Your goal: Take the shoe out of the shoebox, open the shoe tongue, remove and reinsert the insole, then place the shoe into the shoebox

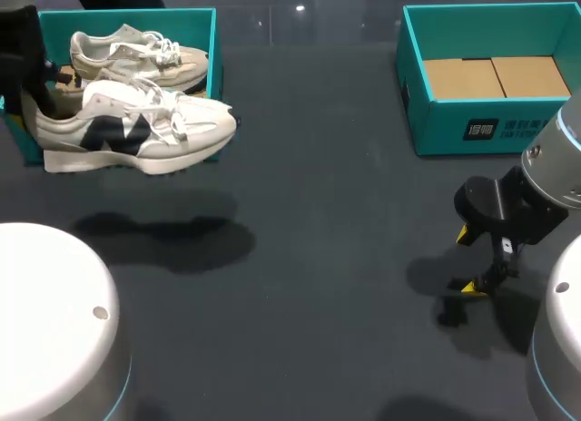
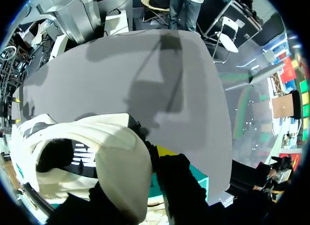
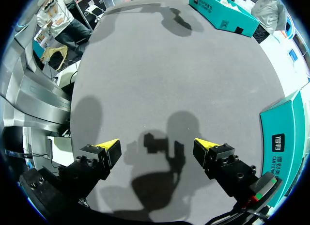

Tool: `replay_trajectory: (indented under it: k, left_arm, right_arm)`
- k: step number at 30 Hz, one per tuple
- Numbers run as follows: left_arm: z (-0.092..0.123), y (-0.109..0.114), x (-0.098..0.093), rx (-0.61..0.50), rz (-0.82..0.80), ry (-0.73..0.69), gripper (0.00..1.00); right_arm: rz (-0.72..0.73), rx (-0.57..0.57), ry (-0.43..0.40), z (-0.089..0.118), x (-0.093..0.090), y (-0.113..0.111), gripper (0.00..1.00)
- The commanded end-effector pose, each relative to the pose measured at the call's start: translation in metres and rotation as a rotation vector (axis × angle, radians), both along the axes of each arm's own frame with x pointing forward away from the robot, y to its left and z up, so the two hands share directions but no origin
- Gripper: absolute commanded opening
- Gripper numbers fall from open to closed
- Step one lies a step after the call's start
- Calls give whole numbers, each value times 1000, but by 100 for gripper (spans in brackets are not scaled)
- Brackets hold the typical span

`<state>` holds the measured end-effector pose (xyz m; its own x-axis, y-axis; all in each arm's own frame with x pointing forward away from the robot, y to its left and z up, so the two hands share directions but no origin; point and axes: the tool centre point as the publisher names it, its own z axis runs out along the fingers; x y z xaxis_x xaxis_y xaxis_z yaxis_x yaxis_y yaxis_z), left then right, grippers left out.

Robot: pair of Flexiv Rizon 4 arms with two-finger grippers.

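Observation:
A white sneaker with dark navy side marks point(image 1: 136, 126) hangs in the air over the front of the left teal shoebox point(image 1: 215, 40), toe pointing right; its shadow lies on the table below. My left gripper point(image 1: 41, 87) is shut on the sneaker's heel. In the left wrist view the cream heel collar point(image 2: 111, 147) fills the space between the fingers of the left gripper point(image 2: 140, 162), one yellow tip showing beside it. A second, beige-and-white sneaker point(image 1: 136, 56) lies inside that box. My right gripper point(image 1: 467, 260) point(image 3: 157, 146) hangs open and holds nothing, low over the table at the right.
A second teal shoebox point(image 1: 472, 122) point(image 3: 286, 137) with brown cardboard on its floor stands at the back right, just behind my right gripper. A corner of the left box point(image 2: 196, 179) shows under the held sneaker. Dark grey table point(image 1: 327, 221) spreads between the boxes.

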<state>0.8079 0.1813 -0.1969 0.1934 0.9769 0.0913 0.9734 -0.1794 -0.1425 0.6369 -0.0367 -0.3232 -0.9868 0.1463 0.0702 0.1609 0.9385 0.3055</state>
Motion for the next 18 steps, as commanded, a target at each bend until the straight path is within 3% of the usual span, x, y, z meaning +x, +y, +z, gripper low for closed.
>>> replay_trajectory:
  k: [1,13,18]
  left_arm:
    - [-13,-16,-17,-6,-24,-7,0]
    - [-13,-16,-17,-6,-24,-7,0]
    - [-25,-40,-43,42,-59,-39,0]
  right_arm:
    - [0,-1,-2,0,-1,0,100]
    - [0,-1,-2,0,-1,0,100]
    - [0,-1,-2,0,-1,0,100]
